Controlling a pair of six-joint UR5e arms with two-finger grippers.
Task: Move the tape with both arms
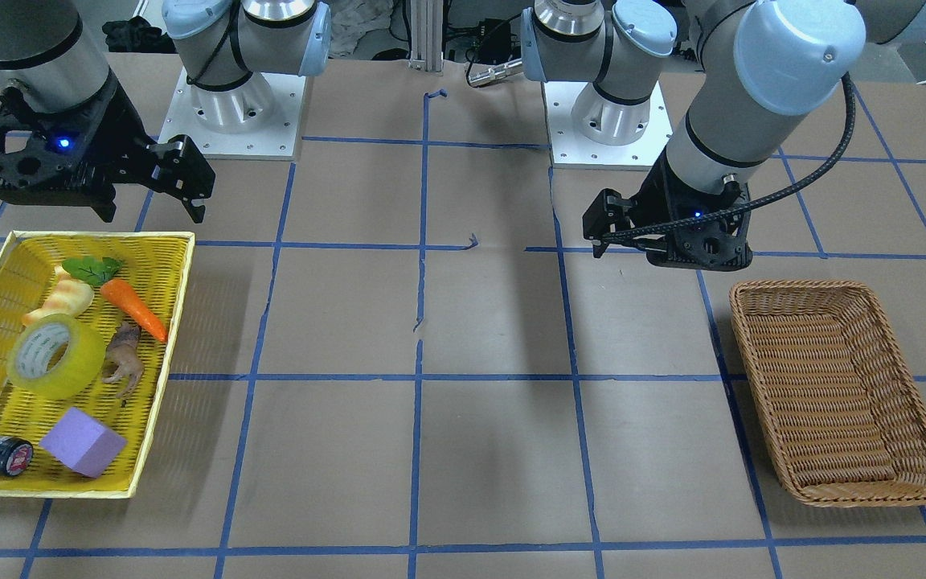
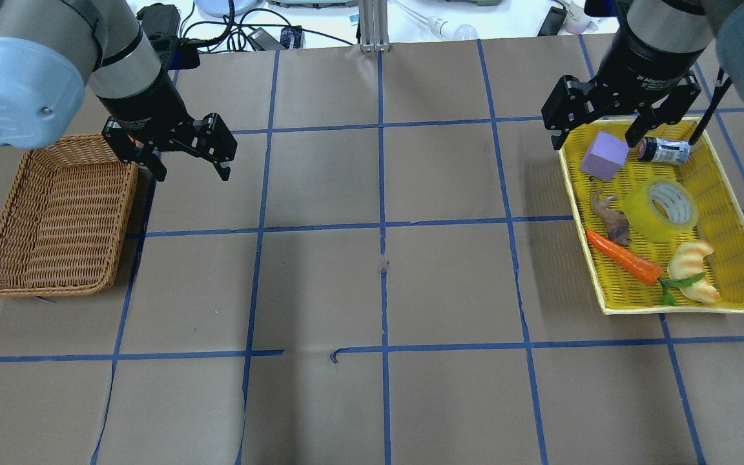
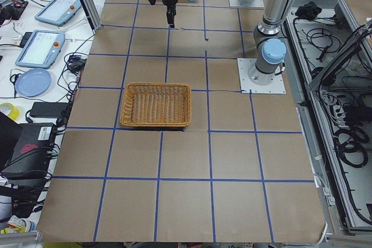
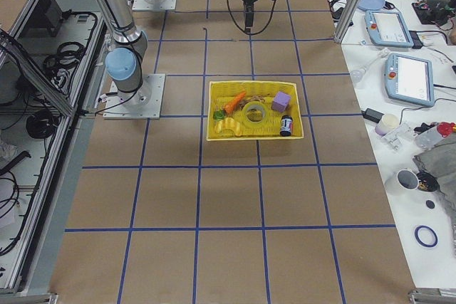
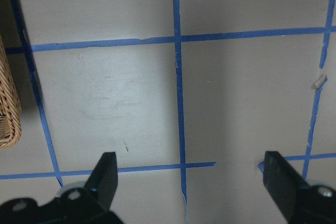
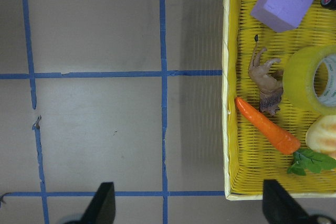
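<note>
Shows tape (image 2: 662,208) lying tilted in yellow tray (image 2: 682,309) on robot's R side of table (image 2: 320,290), pale core facing up, gripped by neither arm. Places it mid-tray: purple block (image 2: 604,157) and dark-capped can (image 2: 666,150) toward far end, croissant (image 2: 692,265) toward near end, brown root-like item (image 2: 611,216) just beside it on inner side, carrot (image 2: 624,257) near that.

Catches right gripper (image 2: 595,141) raised above table close to tray, overlapping tray's far inner corner & block in overhead view; fingers released, spread wide, nothing betw. them. Confirms same via R wrist cam: both tips at frame's bottom corners, brown paper and tray's inner rim in the gap, tape cut off at R edge.

Catches left gripper (image 2: 192,171) well apart on opp. side, raised near inner far corner of wicker basket (image 2: 123,213); fingers likewise spread, grasping nothing. Gives, via L wrist cam, only paper, blue lines & a sliver of basket at L edge betw. wide-set tips.

Reveals brown paper w/ blue tape grid over whole tabletop. Offers little from side cams beyond arms high over table's far part, tray w/ tape in one view, basket in other.
</note>
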